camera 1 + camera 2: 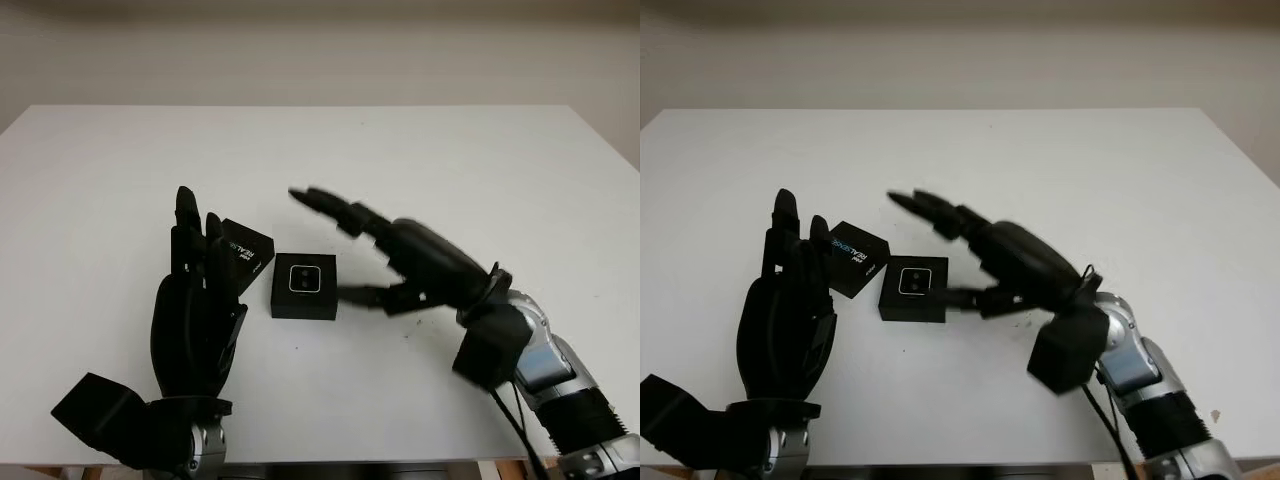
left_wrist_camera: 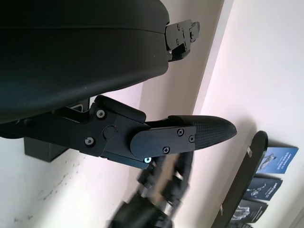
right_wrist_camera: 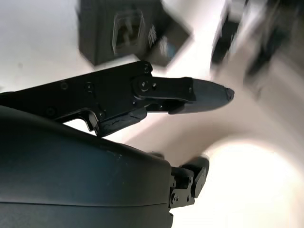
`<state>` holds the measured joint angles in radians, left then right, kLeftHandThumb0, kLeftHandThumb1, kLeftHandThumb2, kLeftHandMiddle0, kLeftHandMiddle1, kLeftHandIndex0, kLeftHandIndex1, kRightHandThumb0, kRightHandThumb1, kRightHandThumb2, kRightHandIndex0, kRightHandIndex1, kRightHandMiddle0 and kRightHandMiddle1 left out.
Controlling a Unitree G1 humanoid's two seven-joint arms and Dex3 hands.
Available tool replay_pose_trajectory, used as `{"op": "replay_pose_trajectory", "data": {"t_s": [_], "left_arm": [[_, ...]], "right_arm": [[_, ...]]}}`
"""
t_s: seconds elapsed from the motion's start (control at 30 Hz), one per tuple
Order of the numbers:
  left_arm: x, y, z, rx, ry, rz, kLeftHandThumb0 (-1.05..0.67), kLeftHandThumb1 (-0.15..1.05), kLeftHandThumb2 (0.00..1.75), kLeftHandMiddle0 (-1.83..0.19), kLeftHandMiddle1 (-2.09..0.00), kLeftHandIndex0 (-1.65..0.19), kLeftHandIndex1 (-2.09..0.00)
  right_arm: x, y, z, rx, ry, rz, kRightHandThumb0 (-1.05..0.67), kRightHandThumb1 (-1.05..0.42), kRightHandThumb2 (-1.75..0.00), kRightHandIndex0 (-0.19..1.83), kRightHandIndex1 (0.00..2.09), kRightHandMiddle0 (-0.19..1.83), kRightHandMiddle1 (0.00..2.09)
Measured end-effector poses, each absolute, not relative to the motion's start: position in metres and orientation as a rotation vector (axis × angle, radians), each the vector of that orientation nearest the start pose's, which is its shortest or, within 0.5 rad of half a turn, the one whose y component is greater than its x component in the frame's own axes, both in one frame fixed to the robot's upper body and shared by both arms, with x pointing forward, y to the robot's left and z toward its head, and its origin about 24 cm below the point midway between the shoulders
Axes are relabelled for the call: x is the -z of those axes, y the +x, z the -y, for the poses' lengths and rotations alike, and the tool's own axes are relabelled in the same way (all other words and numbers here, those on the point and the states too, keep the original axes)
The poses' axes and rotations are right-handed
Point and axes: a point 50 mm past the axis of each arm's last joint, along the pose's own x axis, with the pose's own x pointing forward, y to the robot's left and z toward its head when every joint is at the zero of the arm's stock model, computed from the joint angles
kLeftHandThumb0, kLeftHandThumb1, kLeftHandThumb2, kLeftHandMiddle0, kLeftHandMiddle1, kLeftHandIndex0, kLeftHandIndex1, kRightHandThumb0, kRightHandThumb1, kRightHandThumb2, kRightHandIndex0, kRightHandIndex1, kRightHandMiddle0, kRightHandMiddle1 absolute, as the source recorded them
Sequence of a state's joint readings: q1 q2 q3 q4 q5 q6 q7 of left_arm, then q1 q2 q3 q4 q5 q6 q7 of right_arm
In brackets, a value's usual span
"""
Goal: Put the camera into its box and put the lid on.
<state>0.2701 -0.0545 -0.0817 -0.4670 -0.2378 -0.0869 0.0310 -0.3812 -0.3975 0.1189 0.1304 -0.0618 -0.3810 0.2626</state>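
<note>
Worktop [image 1: 450, 170], white and broad, carries two small black things near its front middle. We see the box [image 1: 304, 288] sitting square and flat, its top face showing a pale-outlined rectangular panel with two dark spots on it (whether that is the camera seated inside or a printed lid, we cannot tell). Just beside it, toward our left side and slightly farther back, lies the lid [image 1: 247, 253], a black piece with pale lettering, flat on the worktop and turned at an angle; its near corner comes very close to the box, though we cannot say whether they touch.

Our left hand [image 1: 200, 290] stands upright just left of the lid, palm toward the box, released and holding nothing. Its fingertips [image 1: 186, 203] point away from us, and part of the lid is hidden behind them.

Our right hand [image 1: 365, 255] reaches in from the right, hanging over the worktop beside the box with nothing in it, also released. Its upper fingers [image 1: 325, 203] stretch out above and beyond the box's far right corner, while the lower finger [image 1: 365, 295] points at the box's right wall, just short of it or barely meeting it.

From the right wrist, we look past one finger [image 3: 190, 95] at the box [image 3: 118, 33] and the lid [image 3: 164, 40] behind it.
</note>
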Motion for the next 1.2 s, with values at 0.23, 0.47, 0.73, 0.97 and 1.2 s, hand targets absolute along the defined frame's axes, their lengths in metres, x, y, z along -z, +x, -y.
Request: {"op": "replay_pose_trajectory", "data": {"t_s": [0.23,0.47,0.73,0.97,1.2], "left_arm": [[-0.108,0.203,-0.171,-0.095,-0.243,0.325,-0.59,1.05,0.20,-0.14,-0.12,-0.06,-0.14],[-0.137,0.214,-0.221,-0.007,0.221,0.287,-0.57,0.97,0.04,-0.35,-0.11,-0.21,-0.17],[-0.173,0.240,-0.251,0.169,0.699,0.221,-0.68,0.89,0.04,-0.25,-0.03,-0.18,-0.10],[-0.194,0.269,-0.249,0.323,0.941,0.174,-0.62,0.85,0.04,-0.05,-0.01,-0.10,-0.05],[-0.191,0.295,-0.240,0.438,1.211,0.079,-0.58,0.87,0.05,0.00,-0.04,-0.06,-0.04]], "right_arm": [[-0.167,0.318,0.170,-0.333,-0.443,0.491,-0.53,-1.05,-0.38,0.09,1.25,-0.11,1.36],[-0.166,0.331,0.187,-0.254,-0.329,0.375,-0.48,-1.05,-0.44,-0.06,1.23,-0.19,1.37],[-0.167,0.342,0.203,-0.214,-0.092,0.195,-0.55,-1.05,-0.59,-0.19,0.92,-0.19,0.91],[-0.161,0.343,0.202,-0.175,0.018,0.110,-0.58,-1.05,-0.69,-0.19,0.84,-0.19,0.86],[-0.157,0.343,0.206,-0.110,0.093,0.080,-0.61,-1.05,-0.67,-0.18,0.90,-0.19,0.91]]}}
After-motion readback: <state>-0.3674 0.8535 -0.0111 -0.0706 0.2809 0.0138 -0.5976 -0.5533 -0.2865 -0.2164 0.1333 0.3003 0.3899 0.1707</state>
